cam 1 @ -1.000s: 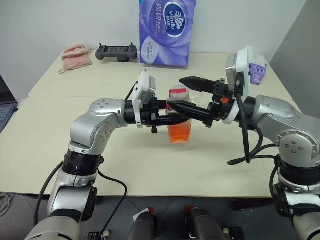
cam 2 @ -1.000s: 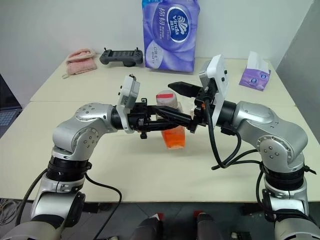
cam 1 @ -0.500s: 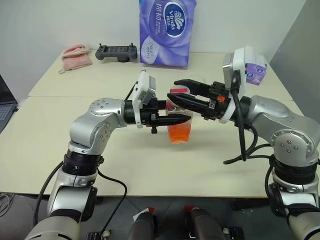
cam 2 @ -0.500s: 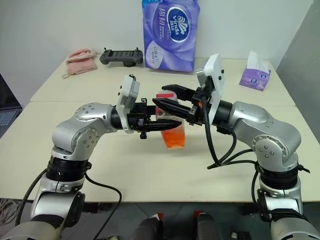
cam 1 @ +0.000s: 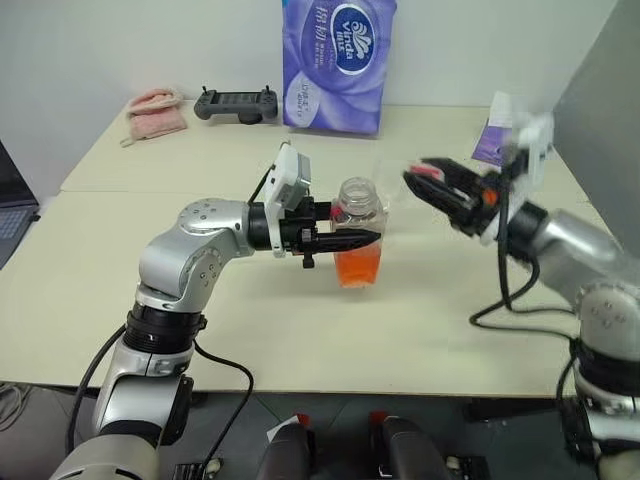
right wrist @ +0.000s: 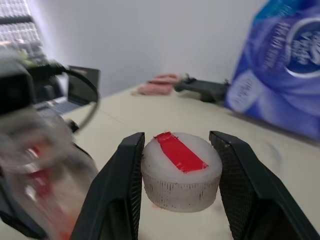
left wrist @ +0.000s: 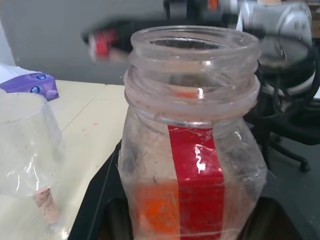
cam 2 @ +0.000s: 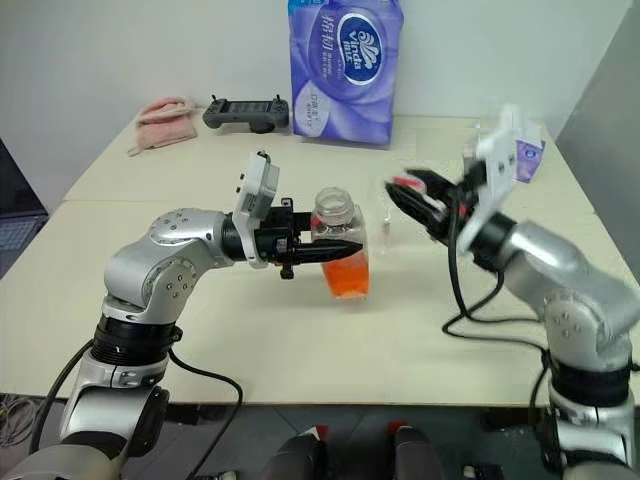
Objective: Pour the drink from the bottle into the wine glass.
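The bottle is held upright just above the table with its mouth uncovered, a red label strip on its side. The orange-red drink fills its lower part. My left gripper is shut around the bottle's body, pointing level from the left. To the bottle's right, my right gripper is shut on the white cap with the red mark and holds it in the air, apart from the bottle. The wine glass stands just behind and right of the bottle, its stem faintly visible.
A tall purple tissue pack stands at the back middle. A black controller and a pink cloth lie at the back left. A small purple tissue box sits back right. A laptop edge shows at far left.
My right gripper closed on the cap atop the bottle, then drew away to the right and down with it, leaving the bottle's mouth open. The left arm and bottle stayed still.
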